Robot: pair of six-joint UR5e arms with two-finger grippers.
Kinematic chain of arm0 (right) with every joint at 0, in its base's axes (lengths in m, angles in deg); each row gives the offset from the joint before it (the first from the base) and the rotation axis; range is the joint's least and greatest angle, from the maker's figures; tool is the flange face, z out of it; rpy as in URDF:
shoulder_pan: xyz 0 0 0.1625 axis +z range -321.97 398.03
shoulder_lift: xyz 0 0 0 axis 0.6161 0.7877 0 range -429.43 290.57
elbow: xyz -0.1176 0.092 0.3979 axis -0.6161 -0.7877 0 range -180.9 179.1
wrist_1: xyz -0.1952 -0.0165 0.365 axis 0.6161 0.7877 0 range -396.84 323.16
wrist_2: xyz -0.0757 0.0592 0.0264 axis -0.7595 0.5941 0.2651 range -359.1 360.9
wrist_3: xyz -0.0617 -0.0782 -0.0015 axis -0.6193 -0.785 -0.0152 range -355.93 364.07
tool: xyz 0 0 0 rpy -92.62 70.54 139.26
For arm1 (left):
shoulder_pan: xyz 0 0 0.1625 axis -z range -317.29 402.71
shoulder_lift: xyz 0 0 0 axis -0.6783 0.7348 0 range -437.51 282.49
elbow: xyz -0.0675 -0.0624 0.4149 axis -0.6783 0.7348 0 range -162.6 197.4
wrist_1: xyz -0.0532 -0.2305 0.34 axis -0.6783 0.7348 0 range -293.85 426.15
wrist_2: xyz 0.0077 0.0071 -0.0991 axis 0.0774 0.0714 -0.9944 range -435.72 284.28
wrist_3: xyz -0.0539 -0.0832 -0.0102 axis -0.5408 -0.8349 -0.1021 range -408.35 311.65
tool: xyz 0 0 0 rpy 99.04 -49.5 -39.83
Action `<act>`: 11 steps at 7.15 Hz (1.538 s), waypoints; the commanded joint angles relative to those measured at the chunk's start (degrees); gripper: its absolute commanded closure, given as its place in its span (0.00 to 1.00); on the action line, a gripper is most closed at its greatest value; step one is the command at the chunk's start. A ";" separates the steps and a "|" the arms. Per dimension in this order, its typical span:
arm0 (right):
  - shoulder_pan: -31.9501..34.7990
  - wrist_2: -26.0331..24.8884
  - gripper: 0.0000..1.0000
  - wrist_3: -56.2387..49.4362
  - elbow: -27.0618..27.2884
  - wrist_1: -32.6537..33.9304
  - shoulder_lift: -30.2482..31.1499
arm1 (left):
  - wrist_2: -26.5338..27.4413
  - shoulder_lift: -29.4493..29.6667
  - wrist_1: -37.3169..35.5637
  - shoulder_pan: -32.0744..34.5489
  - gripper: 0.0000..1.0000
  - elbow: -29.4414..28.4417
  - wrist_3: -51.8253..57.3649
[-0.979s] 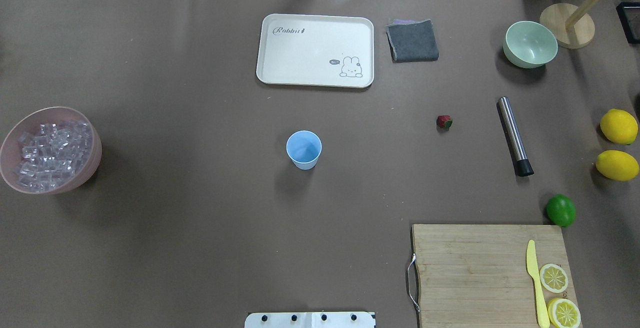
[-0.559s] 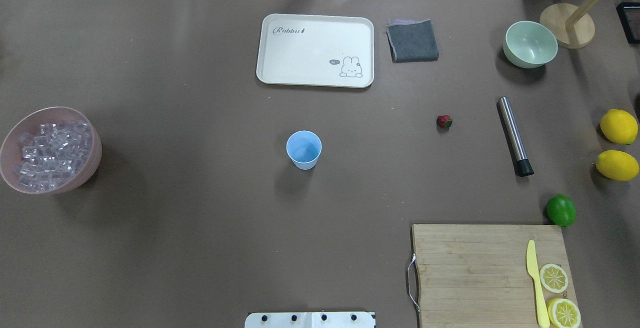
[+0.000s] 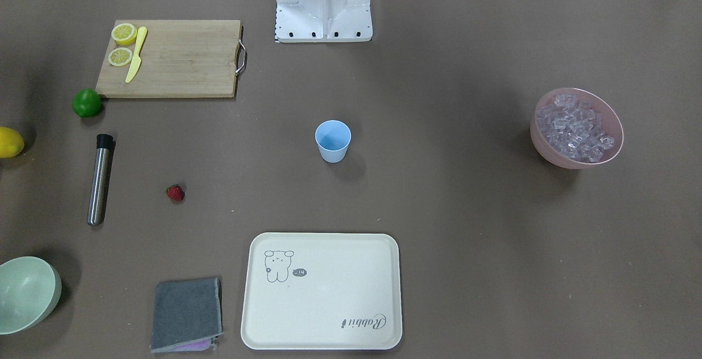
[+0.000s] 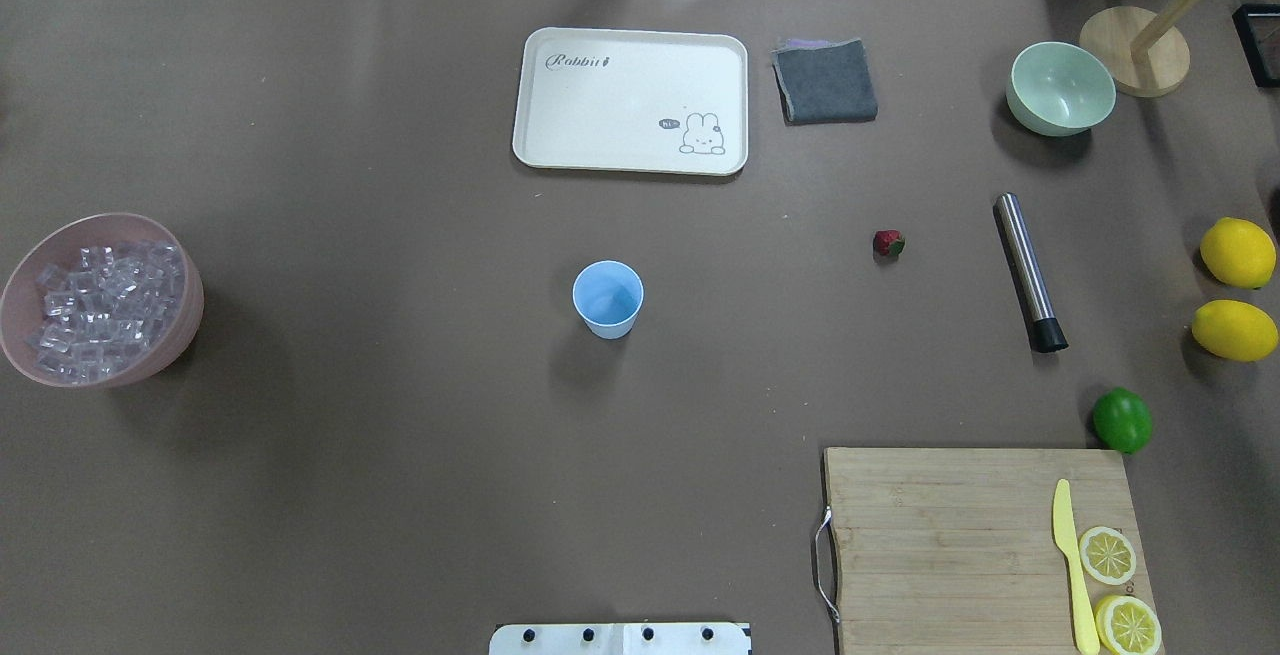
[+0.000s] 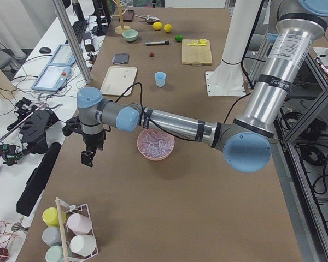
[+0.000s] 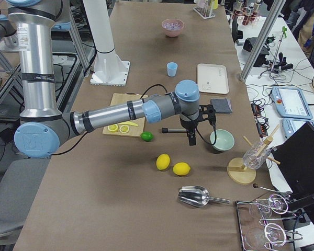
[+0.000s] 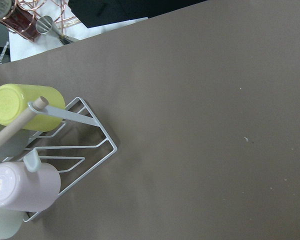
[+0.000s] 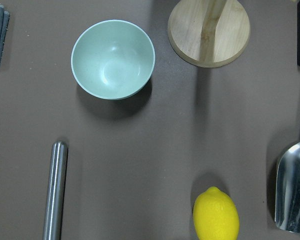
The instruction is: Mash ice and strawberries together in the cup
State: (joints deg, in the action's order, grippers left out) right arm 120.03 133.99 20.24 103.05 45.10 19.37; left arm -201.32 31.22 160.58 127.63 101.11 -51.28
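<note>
You see the light blue cup (image 4: 608, 298) upright in the middle of the table. The strawberry (image 4: 888, 243) lies well to its right, and the ice (image 4: 95, 310) fills the pink bowl (image 4: 190, 305) at the left edge. The left gripper (image 5: 87, 158) hangs left of this bowl, the right gripper (image 6: 191, 139) near the pale green bowl (image 4: 1060, 95). If their fingers are wide or narrow, you cannot tell.

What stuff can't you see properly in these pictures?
Left pincer: only in the left side view, small and dark; open or shut, cannot tell.
Right pincer: only in the right side view; same trouble.
Metal scoop: right wrist view, cut off by the right edge.
Pale green bowl: front-facing view, cut by the left edge.
Ice lower down: covered by the top cubes in the pink bowl.
</note>
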 commanded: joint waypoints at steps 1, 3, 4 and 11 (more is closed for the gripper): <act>-0.17 0.06 0.00 0.00 0.03 -0.03 0.15 | -2.70 -1.41 -0.56 0.08 0.02 2.24 -0.15; -0.17 0.15 0.00 0.00 0.03 -0.03 0.33 | -8.23 -1.33 -0.56 -0.36 0.02 3.99 -1.64; -0.17 0.15 0.00 0.00 0.12 -0.03 0.76 | -8.51 -1.33 -0.56 -1.06 0.02 5.05 -2.87; -0.35 0.50 0.00 0.09 0.20 -0.29 2.78 | -14.06 -4.48 0.23 -17.30 0.03 11.01 -2.62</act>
State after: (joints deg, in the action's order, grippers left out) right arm 119.69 134.52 20.29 103.16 44.88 21.90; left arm -215.81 27.52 160.81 113.12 110.17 -54.18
